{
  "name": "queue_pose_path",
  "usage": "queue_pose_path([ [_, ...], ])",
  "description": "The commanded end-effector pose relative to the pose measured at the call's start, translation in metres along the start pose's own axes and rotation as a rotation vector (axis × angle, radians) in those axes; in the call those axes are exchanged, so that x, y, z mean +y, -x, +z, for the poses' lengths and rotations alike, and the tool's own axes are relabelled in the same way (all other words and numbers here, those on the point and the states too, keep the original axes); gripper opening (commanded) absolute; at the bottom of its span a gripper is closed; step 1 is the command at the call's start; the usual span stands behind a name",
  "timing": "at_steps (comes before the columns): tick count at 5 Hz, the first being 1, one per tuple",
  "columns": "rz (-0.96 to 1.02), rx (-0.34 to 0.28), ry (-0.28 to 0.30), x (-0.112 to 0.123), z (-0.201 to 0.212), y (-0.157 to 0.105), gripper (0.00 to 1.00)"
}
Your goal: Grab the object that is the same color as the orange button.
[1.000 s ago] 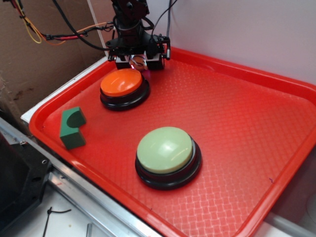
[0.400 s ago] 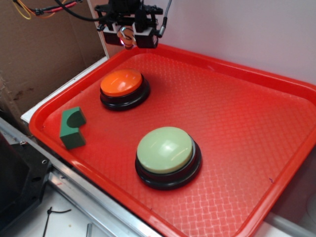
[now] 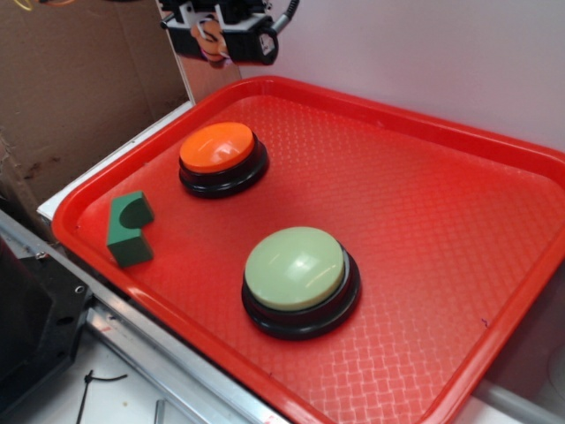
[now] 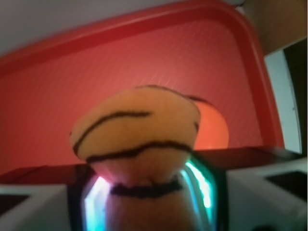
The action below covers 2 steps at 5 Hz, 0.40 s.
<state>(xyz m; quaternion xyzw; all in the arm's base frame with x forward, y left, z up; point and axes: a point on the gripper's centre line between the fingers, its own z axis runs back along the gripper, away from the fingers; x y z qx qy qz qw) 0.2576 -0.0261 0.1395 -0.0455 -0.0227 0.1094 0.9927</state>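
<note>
My gripper point(image 3: 214, 40) hangs high above the back left corner of the red tray point(image 3: 424, 221), shut on the object point(image 3: 210, 37), a small orange plush toy with dark stripes. The wrist view is filled by that plush toy point(image 4: 137, 132), squeezed at its waist between the jaws at my gripper point(image 4: 144, 190). The orange button point(image 3: 217, 147), a glossy dome on a black base, sits on the tray below and in front of the gripper. Part of the orange button point(image 4: 214, 130) peeks out behind the toy in the wrist view.
A pale green domed button point(image 3: 296, 268) stands near the tray's middle front. A green notched block point(image 3: 130, 230) rests by the tray's left rim. Brown cardboard point(image 3: 79, 79) rises on the left and a white wall point(image 3: 441, 53) stands behind.
The gripper has risen from the tray floor behind the orange button up and slightly left, carrying the striped plush toy clear of the tray.
</note>
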Motion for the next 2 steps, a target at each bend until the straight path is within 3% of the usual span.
queue_pose_path([
  [1,-0.128,-0.075,0.002,-0.019,0.028,0.018,0.00],
  [2,-0.161,-0.090,-0.032,-0.031,0.022,0.025,0.00],
])
